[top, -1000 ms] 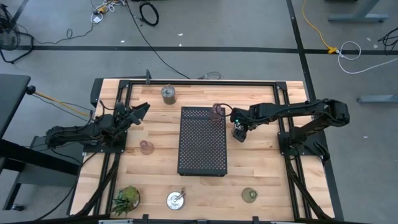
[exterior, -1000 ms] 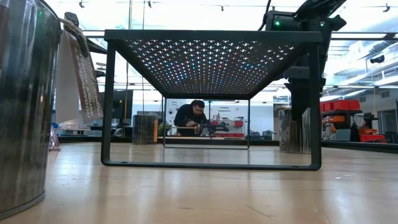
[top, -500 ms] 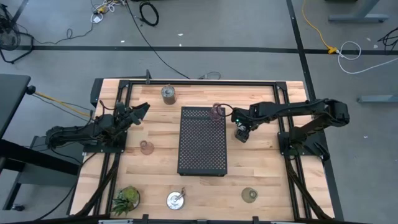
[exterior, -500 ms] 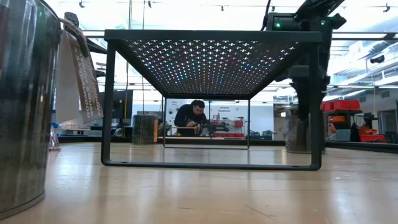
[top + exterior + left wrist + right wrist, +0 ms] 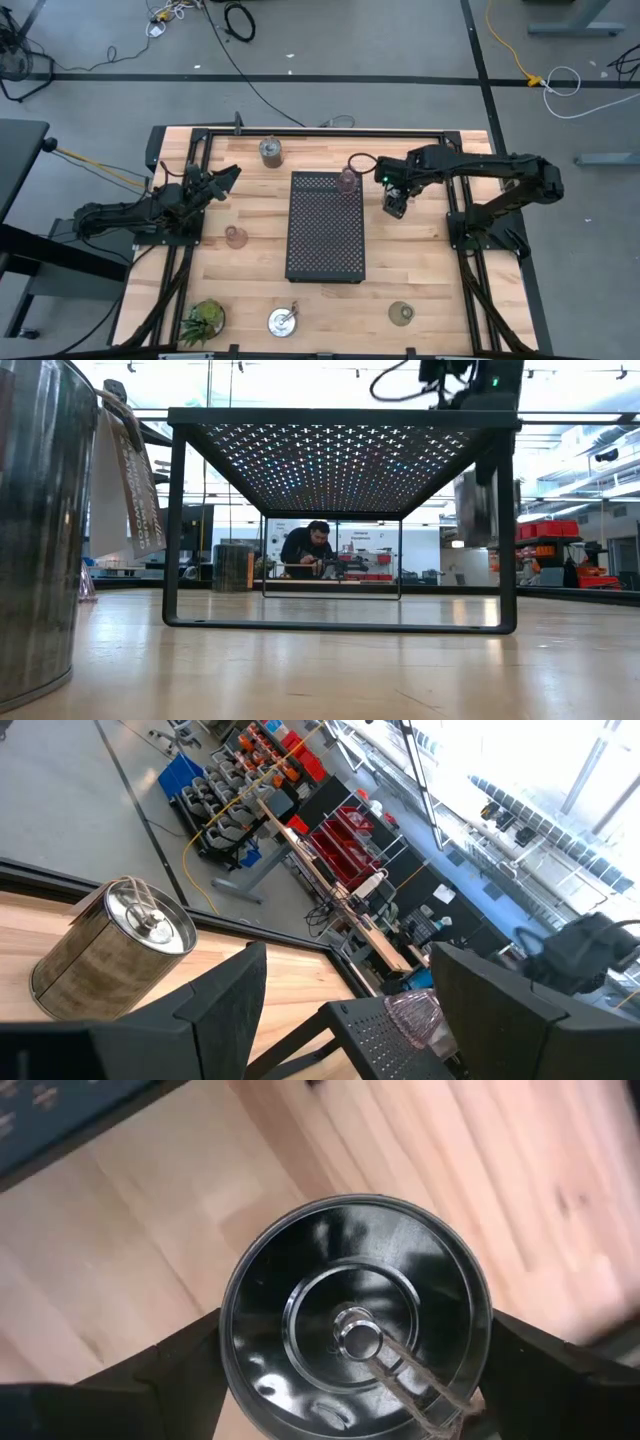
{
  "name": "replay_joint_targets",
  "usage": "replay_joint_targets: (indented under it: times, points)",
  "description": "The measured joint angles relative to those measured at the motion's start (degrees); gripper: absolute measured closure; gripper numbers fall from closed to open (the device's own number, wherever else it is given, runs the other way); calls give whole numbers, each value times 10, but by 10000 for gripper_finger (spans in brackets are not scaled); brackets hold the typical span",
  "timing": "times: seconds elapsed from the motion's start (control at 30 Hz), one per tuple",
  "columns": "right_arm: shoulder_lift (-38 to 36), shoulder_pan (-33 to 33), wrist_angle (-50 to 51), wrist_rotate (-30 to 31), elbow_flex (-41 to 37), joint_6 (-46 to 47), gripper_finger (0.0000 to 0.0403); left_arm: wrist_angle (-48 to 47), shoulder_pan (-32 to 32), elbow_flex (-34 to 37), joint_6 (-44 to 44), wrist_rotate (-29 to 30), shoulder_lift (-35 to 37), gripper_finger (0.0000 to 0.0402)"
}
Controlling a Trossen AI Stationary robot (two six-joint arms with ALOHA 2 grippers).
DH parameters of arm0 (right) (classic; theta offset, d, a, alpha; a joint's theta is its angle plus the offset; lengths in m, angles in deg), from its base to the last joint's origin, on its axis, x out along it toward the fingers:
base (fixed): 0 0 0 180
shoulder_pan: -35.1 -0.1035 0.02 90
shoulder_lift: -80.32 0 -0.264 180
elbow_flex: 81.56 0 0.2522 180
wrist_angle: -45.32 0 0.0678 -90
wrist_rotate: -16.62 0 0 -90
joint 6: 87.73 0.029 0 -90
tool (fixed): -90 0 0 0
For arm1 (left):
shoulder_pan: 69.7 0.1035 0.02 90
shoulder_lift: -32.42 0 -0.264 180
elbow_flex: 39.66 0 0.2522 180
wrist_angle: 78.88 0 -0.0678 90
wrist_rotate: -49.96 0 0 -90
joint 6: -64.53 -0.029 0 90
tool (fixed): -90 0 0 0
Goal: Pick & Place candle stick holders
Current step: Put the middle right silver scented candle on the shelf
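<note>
Wooden table [image 5: 420, 270] — grey floor [image 5: 380, 40] around.

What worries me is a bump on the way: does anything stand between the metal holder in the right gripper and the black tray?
Nothing lies on the table between the metal holder, clamped in the right gripper, and the black tray. A pink glass holder stands on the tray's corner nearest it; the rest looks bare.

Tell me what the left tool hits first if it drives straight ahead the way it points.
Probably the black perforated tray, with the pink glass holder on its corner; the metal holder sits off to the side. Depth is uncertain.
</note>
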Motion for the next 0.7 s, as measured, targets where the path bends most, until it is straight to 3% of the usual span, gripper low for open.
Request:
replay_joint_targets:
  times: [0.23,0.4,0.7]
  points:
    - [-2,-30,89,-6,132,15,62,0,0,0,0,0,0,115]
    - [-2,-73,99,-22,198,53,62,0,0,0,0,0,0,115]
    - [23,-157,-48,-40,223,105,62,0,0,0,0,0,0,115]
